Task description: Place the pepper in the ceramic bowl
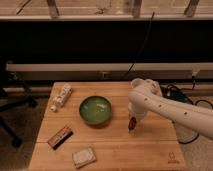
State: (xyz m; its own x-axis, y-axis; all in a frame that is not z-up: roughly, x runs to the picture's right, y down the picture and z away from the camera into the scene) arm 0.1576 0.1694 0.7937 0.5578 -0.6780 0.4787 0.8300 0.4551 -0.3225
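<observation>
The gripper (132,122) hangs just right of the ceramic bowl (93,113) — jaws closed on what looks like the pepper (131,126), a dim reddish thing low over the table (150,150).

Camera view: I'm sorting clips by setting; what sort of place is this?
Probably a lab or office: wooden table, office chair at left, cables behind. The gripper, shut on the pepper, hangs right of the bowl.
</observation>
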